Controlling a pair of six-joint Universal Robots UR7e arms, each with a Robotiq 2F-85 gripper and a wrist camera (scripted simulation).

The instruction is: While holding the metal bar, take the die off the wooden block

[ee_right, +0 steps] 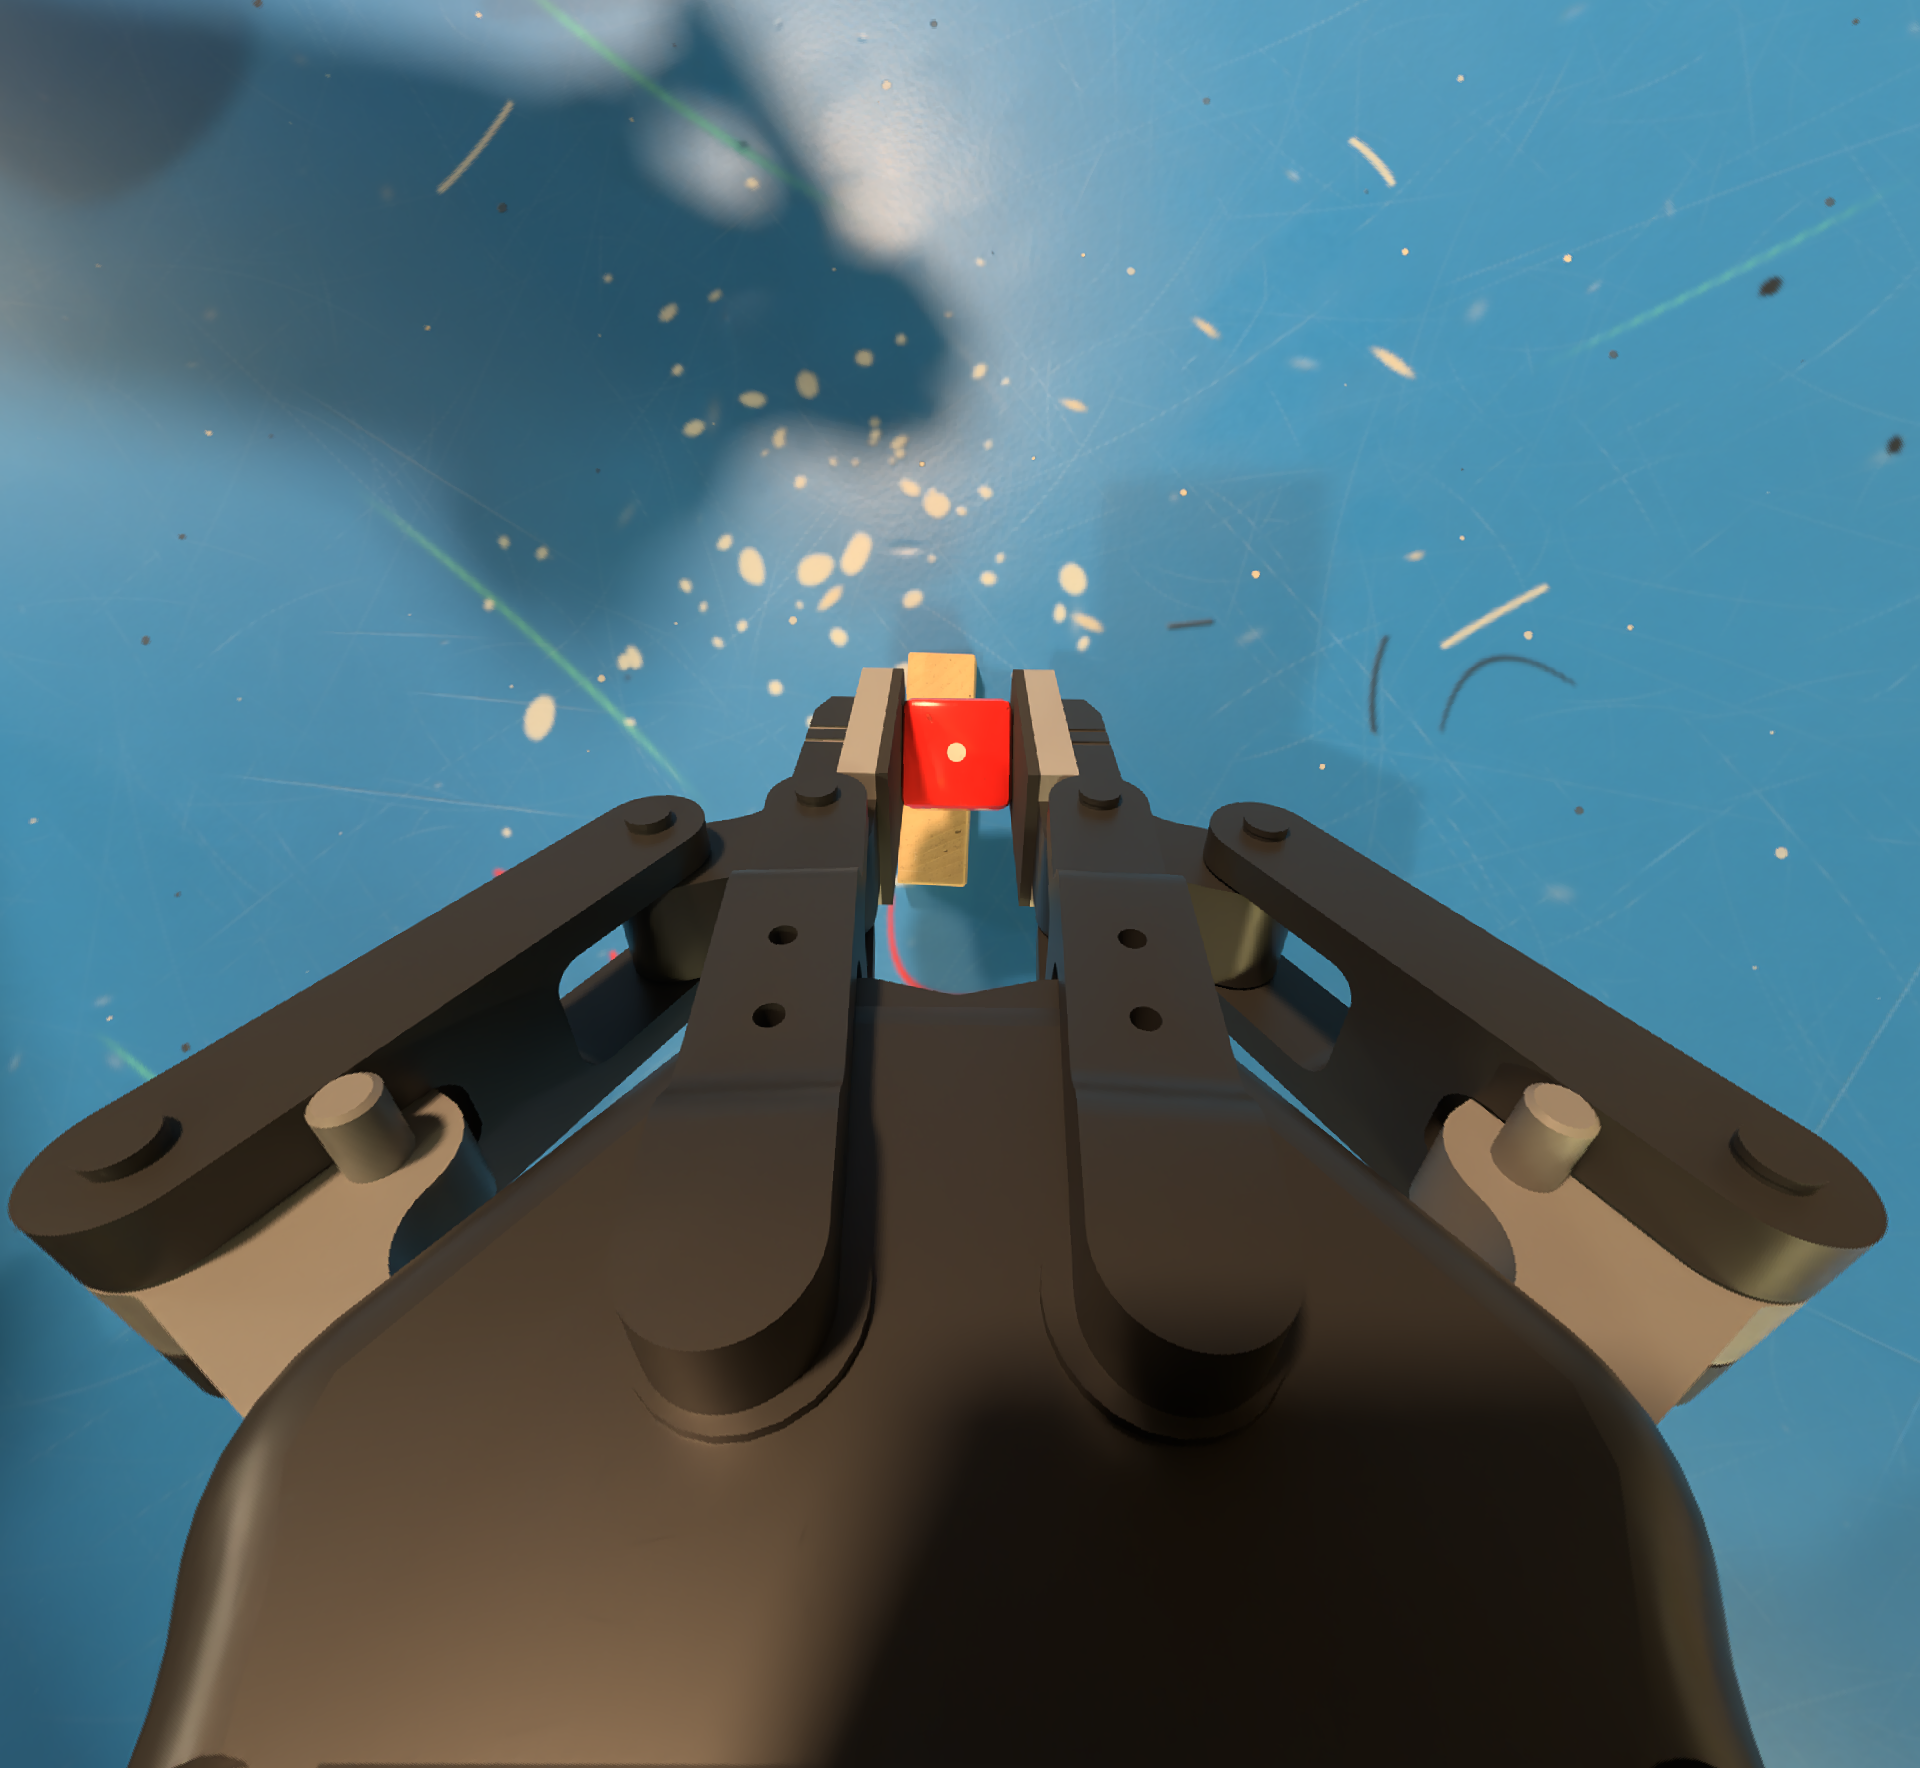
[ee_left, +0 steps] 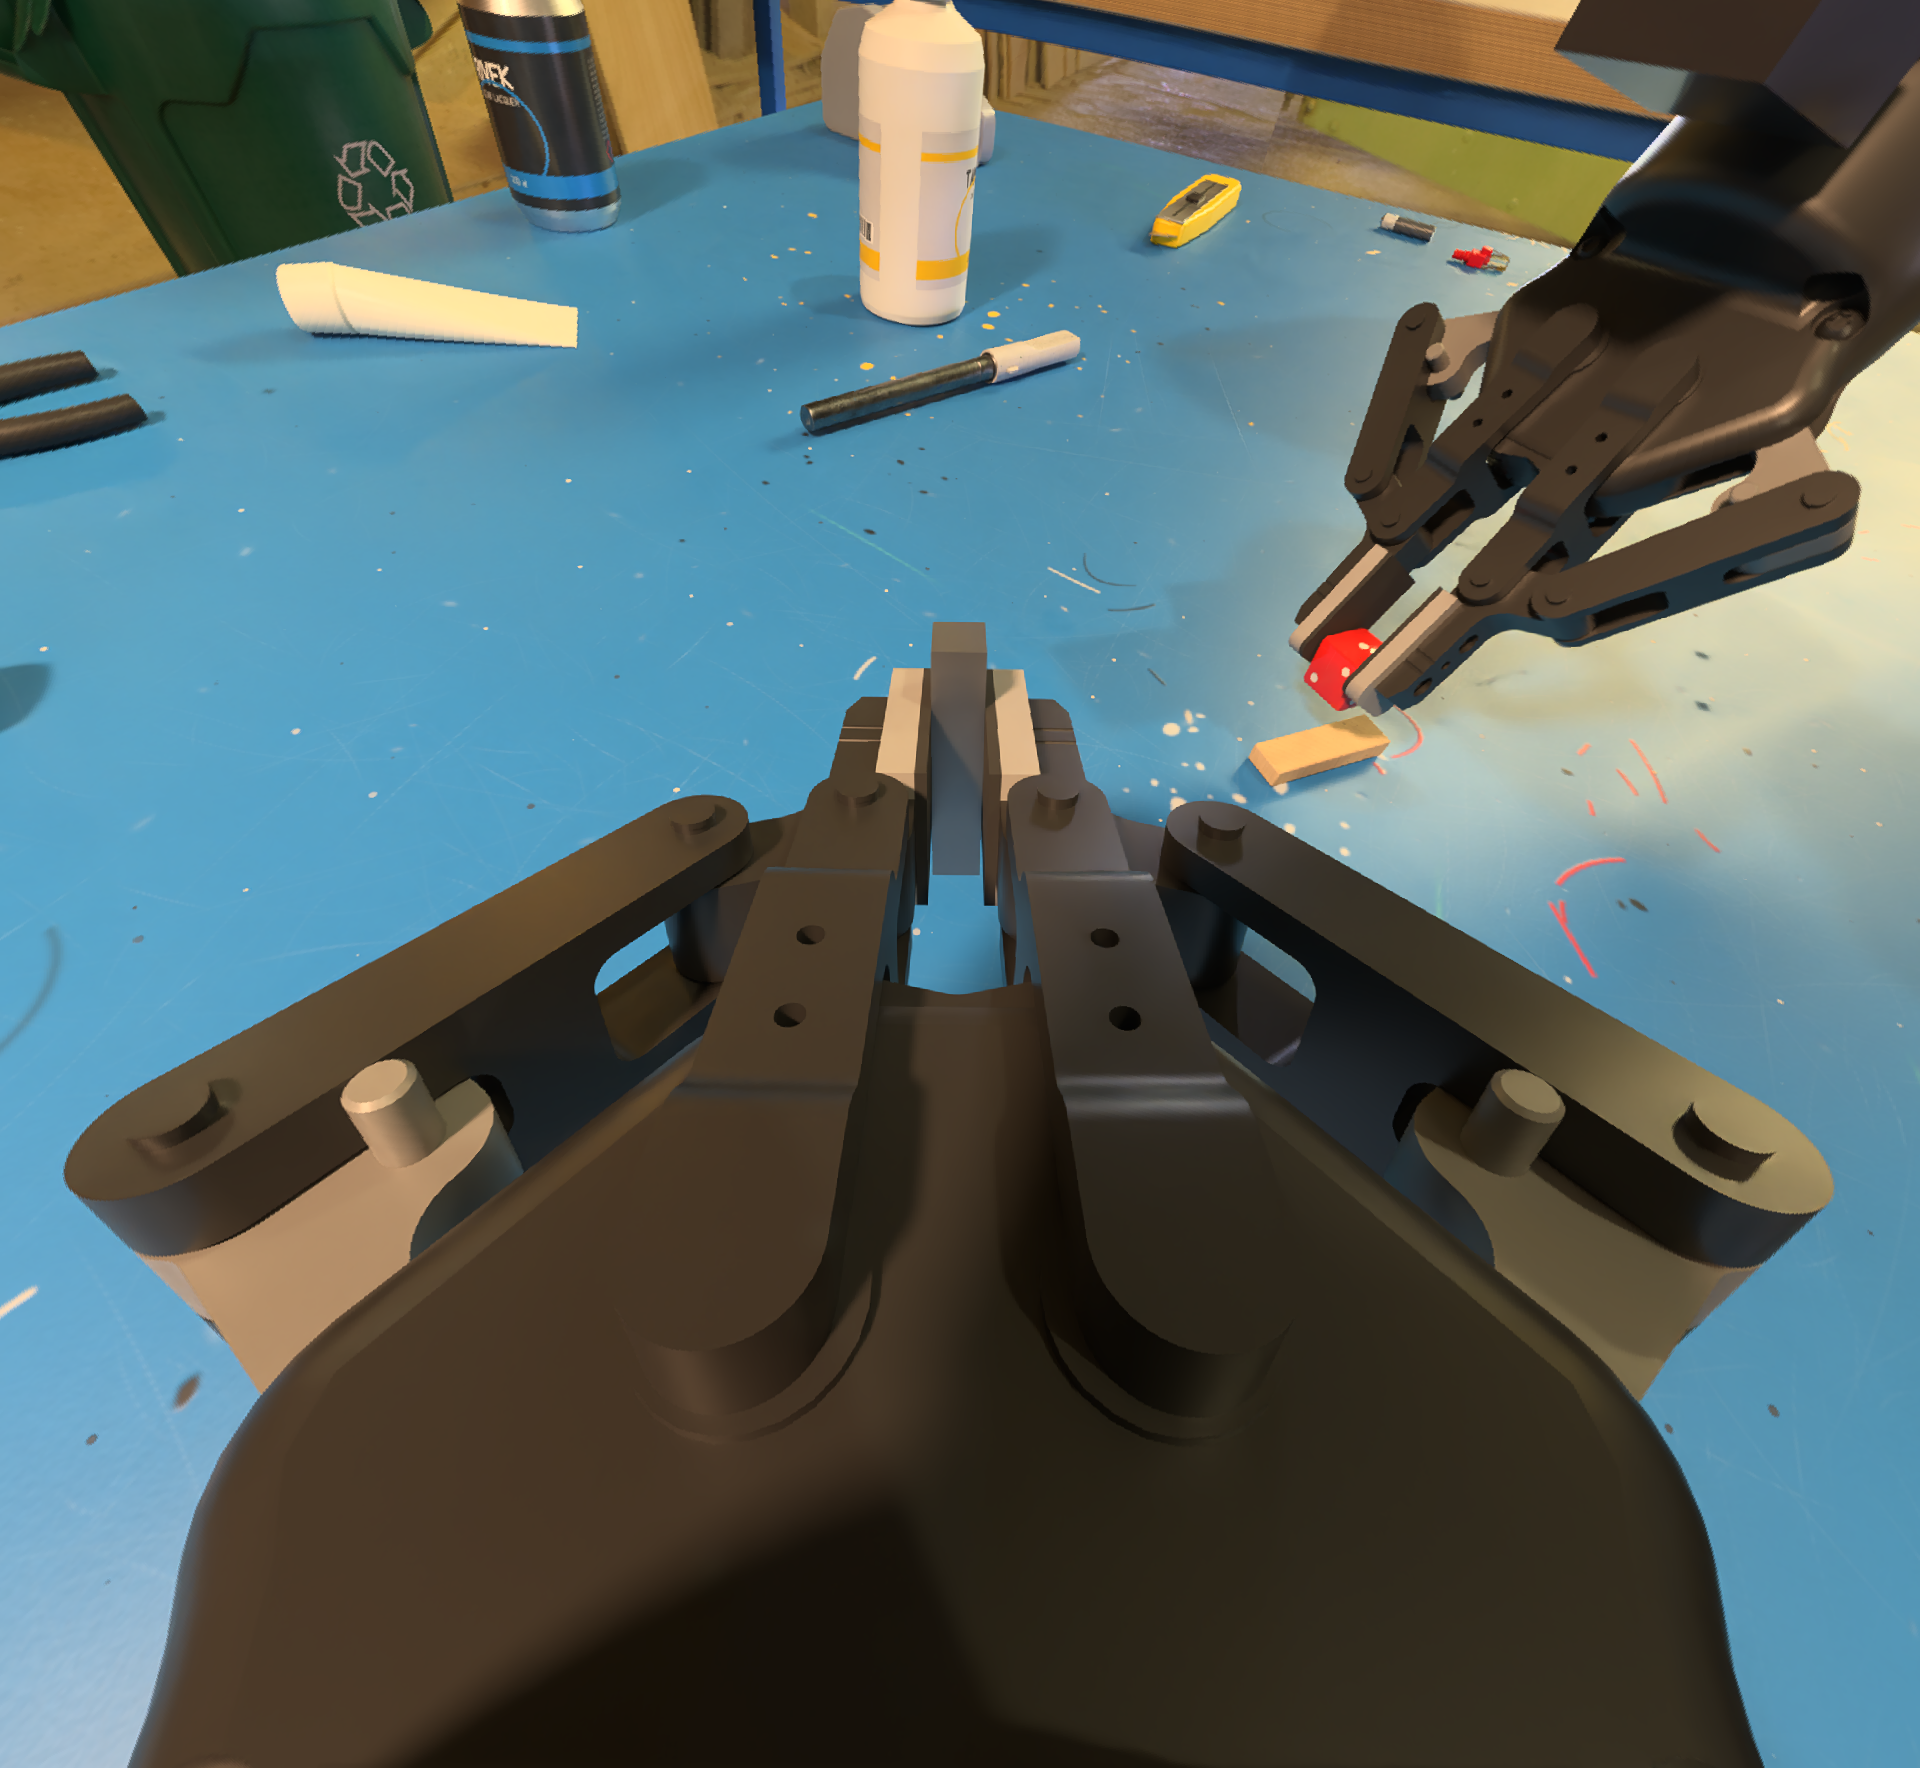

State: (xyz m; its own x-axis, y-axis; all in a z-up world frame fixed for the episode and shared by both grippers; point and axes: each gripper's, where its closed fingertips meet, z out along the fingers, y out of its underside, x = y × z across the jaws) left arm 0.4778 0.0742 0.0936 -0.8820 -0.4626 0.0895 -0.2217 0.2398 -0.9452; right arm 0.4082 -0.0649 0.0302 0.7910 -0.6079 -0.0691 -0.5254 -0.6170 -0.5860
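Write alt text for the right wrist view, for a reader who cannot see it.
The right gripper points down at a blue table, its two fingers closed against the sides of a red die. A wooden block lies beneath the die, showing past it at both ends. Pale paint specks and scratches mark the table.

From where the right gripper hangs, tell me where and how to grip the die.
Grip the red die by its two flat side faces, coming straight down from above. The right gripper already straddles it, and the wooden block beneath is narrow, leaving both sides free.
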